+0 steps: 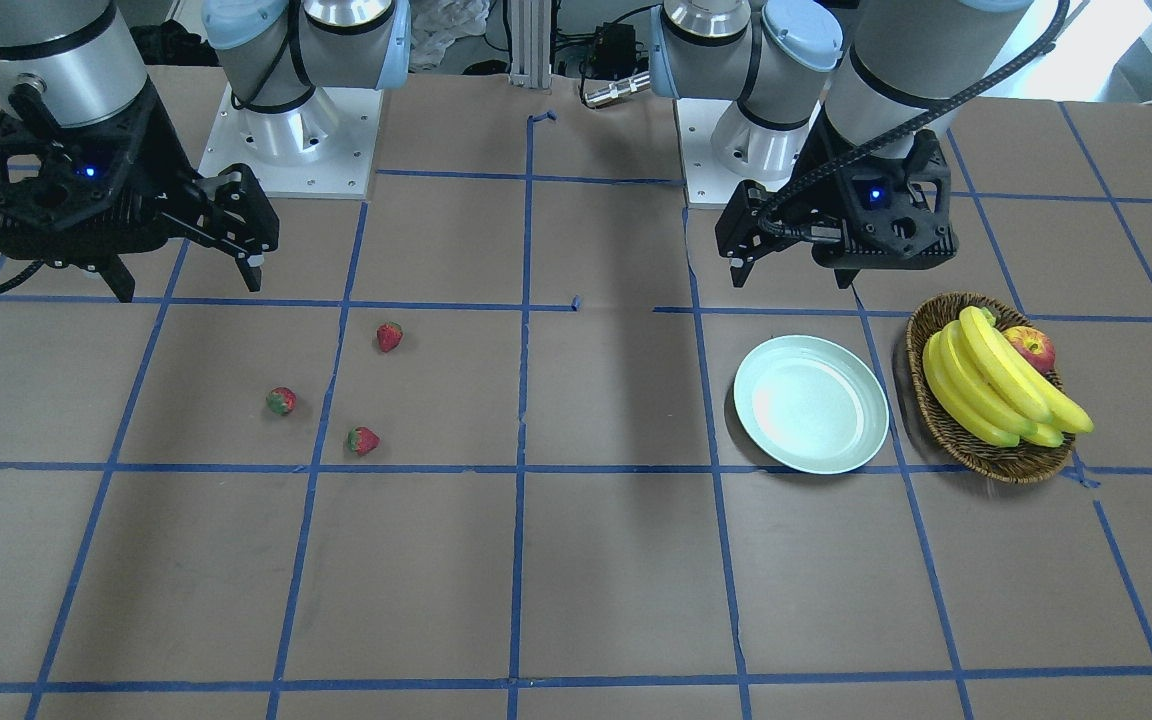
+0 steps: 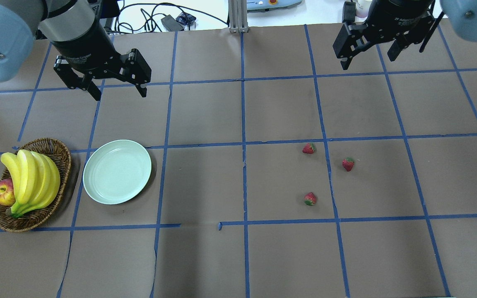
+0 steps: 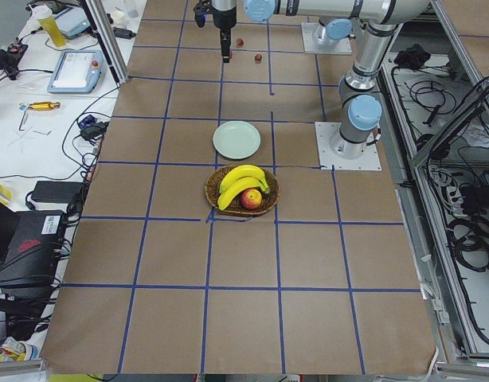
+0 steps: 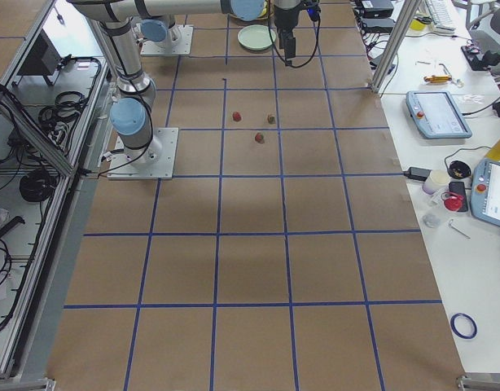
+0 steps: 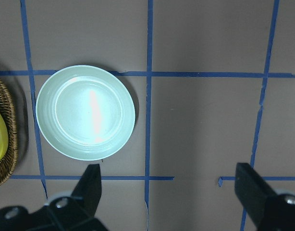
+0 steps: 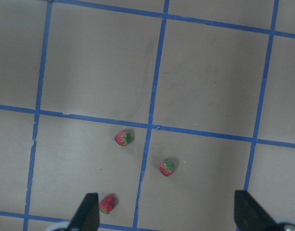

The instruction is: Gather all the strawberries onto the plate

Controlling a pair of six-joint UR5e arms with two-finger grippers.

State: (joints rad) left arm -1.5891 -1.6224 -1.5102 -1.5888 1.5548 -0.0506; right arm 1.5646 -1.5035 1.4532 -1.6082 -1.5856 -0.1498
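The long carry across the counter [image 2: 205,178] looks riskiest: the plate [image 2: 117,171] sits on the left arm's side, the three strawberries [image 2: 309,148] [image 2: 348,164] [image 2: 310,198] well apart on the right's, and a small rounded berry could roll from a loose pinch. Both the left claw [image 2: 120,94] and the right claw [image 2: 367,62] hang spread, empty. The counter's brown top carries a blue tape grid [image 2: 243,124]; cluttered benches [image 4: 453,147] flank it.

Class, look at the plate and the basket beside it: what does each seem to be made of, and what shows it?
Plate: probably plastic or glazed ceramic, glossy; a glare streak crosses its pale green face. Basket: woven wicker, matt brown; plaited strands show along its rim.
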